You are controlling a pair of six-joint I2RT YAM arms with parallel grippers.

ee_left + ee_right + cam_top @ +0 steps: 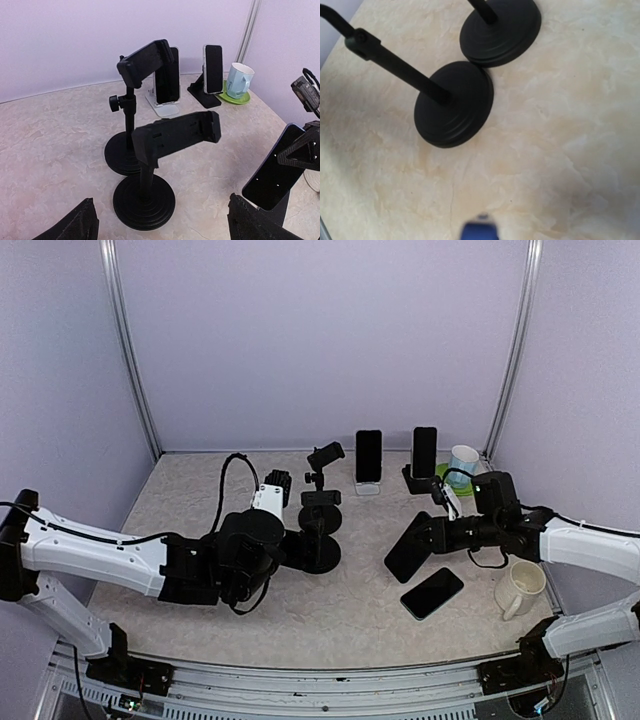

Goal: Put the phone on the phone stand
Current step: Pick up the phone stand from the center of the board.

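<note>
My right gripper [432, 532] is shut on a black phone [409, 546], holding it tilted above the table; the left wrist view shows the same phone [275, 172] at the right edge. In the right wrist view only a blurred blue edge of the phone [479, 231] shows. Two black phone stands stand together mid-table. The near stand [175, 134] has an empty clamp and a round base [144, 200]. The far stand [145, 62] is taller. My left gripper [165, 227] is open, its fingers [75, 226] wide apart on either side of the near base and not touching it.
A second phone [432, 592] lies flat near the right arm. Two more phones rest on a white stand [368, 458] and a black stand [424, 452] at the back. A blue-white mug [462, 462] sits on a green coaster; a cream mug [520, 588] stands front right.
</note>
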